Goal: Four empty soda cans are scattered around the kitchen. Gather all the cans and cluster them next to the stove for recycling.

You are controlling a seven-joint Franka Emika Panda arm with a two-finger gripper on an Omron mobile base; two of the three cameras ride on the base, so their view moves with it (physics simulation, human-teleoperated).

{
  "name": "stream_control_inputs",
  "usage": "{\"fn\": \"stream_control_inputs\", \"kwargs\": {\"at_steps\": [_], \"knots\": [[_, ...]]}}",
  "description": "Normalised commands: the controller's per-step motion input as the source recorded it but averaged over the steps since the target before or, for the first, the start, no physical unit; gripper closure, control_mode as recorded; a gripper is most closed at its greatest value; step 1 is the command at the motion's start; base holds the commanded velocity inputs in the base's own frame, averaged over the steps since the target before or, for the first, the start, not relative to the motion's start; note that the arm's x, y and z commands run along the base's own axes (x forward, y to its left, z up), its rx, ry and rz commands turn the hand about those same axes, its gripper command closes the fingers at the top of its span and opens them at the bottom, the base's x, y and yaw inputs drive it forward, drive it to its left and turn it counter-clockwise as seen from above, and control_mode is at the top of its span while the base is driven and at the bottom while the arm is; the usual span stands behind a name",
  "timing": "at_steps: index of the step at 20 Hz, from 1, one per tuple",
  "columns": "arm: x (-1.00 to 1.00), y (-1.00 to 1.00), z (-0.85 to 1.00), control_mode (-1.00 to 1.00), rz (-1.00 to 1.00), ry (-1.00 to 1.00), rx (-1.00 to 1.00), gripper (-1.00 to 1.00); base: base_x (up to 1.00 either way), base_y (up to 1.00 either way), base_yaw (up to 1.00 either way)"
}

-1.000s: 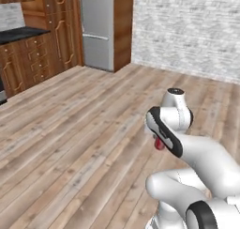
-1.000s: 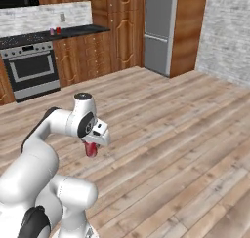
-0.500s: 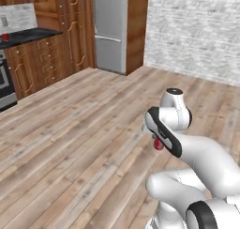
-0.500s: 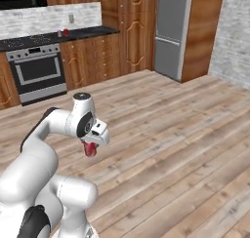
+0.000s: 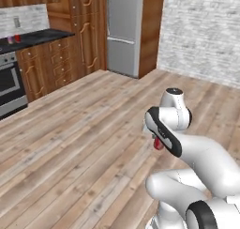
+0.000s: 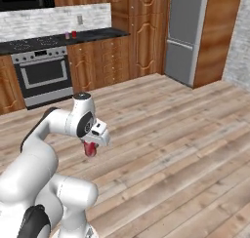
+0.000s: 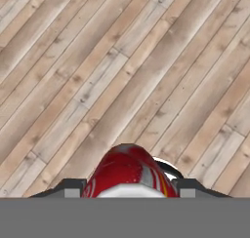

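Note:
My gripper [image 6: 92, 143] is shut on a red soda can [image 6: 90, 148], held tucked in front of the arm above the wood floor. In the hand view the same soda can [image 7: 127, 169] sits between my two fingertips [image 7: 72, 185], with floor planks below it. From the left base view the can [image 5: 159, 144] peeks out under the wrist. The stove [image 6: 42, 72] stands against the far wall. On the black counter just right of it stand a pink-purple can [image 6: 67, 35] and a red can [image 6: 73, 34]; they also show as two cans [image 5: 13, 38] at the far left.
A tall silver fridge [image 6: 188, 33] stands between brown wood cabinets [image 6: 129, 42], with a white brick wall [image 5: 201, 35] to its right. Open wood plank floor [image 6: 166, 134] lies between me and the stove.
Both base views have swung, so the stove and its counter now sit further into the picture. The arm's pose and its hold on the red can are unchanged.

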Motion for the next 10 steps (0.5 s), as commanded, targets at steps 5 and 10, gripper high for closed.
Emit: {"fn": "stream_control_inputs", "kwargs": {"at_steps": [5, 10], "knots": [[0.0, 0.0, 0.0, 1.0, 0.0, 0.0, 0.0, 1.0, 0.71, 0.1, 0.12], [0.0, 0.0, 0.0, 1.0, 0.0, 0.0, 0.0, 1.0, 0.71, 0.08, 0.11]]}}
